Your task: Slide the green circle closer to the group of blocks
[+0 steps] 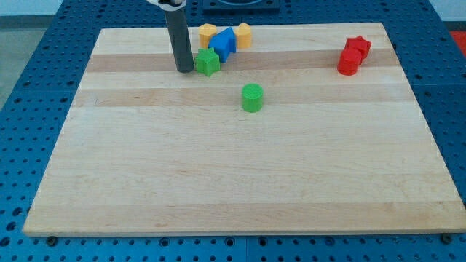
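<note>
The green circle (pixel 252 97) stands alone near the board's upper middle. Up and to its left is a group of blocks: a green star (pixel 207 62), a blue block (pixel 223 42), a yellow block (pixel 207 33) and another yellow block (pixel 243 34). My tip (pixel 184 69) rests on the board just left of the green star, almost touching it. The tip is well to the left of and above the green circle.
A red star (pixel 358 46) and a red cylinder (pixel 349 63) stand together at the view's top right. The wooden board (pixel 233 175) lies on a blue perforated table (pixel 29 87).
</note>
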`<move>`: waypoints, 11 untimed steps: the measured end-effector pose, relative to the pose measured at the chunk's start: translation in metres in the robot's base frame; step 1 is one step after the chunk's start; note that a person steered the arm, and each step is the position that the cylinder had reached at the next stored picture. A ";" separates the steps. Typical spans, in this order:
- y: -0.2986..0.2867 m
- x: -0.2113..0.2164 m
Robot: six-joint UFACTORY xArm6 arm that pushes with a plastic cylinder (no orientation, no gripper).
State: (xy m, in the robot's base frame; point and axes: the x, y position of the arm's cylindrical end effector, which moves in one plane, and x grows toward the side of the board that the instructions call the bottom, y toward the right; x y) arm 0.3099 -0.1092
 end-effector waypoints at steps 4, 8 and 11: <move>0.103 0.151; 0.126 0.060; 0.125 0.022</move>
